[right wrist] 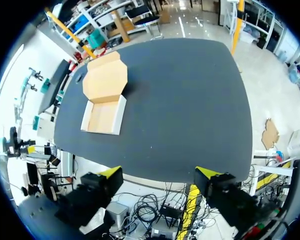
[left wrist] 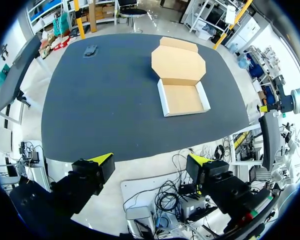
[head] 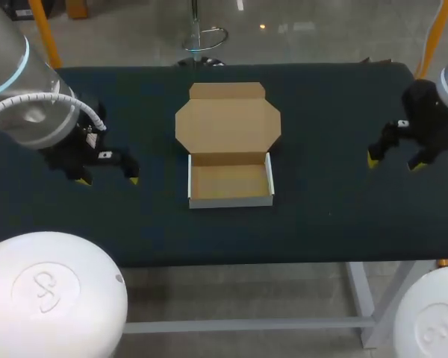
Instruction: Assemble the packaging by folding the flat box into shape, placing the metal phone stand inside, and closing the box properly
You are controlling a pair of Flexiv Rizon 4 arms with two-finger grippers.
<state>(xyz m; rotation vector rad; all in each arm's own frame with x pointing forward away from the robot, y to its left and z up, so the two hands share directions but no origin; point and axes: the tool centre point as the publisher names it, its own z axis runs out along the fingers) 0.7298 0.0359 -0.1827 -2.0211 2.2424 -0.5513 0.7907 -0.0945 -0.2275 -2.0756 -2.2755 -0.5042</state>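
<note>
Our left gripper (head: 109, 179) and right gripper (head: 392, 162) hover open-fingered and empty, well apart on either side of the cardboard box (head: 231, 200) in the middle of the table (head: 321, 224). We judge the light box could slide if pushed unbraced, and the small dark object (left wrist: 90, 50) near the table's far left corner, likely the phone stand, lies well apart from it. The box is folded into a tray with nothing in it, its lid (head: 228, 123) lying flat open behind.
</note>
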